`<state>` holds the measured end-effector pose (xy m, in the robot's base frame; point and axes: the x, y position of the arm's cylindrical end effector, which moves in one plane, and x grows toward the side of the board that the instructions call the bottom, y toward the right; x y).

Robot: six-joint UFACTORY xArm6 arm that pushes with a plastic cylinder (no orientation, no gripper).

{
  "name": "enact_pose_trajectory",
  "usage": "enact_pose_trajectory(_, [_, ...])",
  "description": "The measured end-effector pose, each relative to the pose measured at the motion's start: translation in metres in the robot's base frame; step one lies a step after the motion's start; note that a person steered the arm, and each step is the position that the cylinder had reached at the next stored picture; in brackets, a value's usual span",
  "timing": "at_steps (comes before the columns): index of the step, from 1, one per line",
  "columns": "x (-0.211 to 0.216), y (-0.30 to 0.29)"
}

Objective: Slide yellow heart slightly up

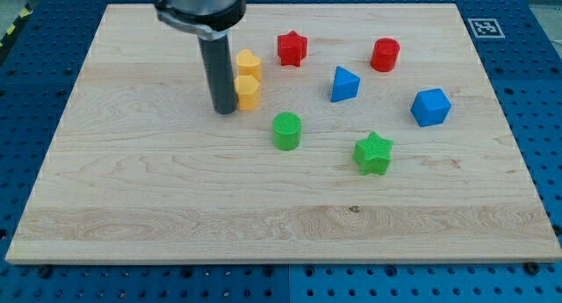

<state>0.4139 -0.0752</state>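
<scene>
The yellow heart (248,62) lies on the wooden board (176,189) near the view's top, left of centre. A yellow hexagon block (248,91) sits just below it, touching it. My tip (225,110) rests on the board just left of the yellow hexagon, close to or touching its left side. The dark rod hides part of the left edge of the yellow hexagon.
A red star (291,48) lies right of the heart. A red cylinder (385,54), a blue triangular block (344,83) and a blue cube-like block (430,107) lie to the right. A green cylinder (286,130) and a green star (373,153) lie lower.
</scene>
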Motion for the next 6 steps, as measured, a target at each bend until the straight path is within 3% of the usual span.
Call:
enact_pose_trajectory(1, [-0.006, 0.002])
enact_pose_trajectory(2, [-0.007, -0.033])
enact_pose_trajectory(3, [-0.038, -0.038])
enact_pose_trajectory(6, [-0.052, -0.001])
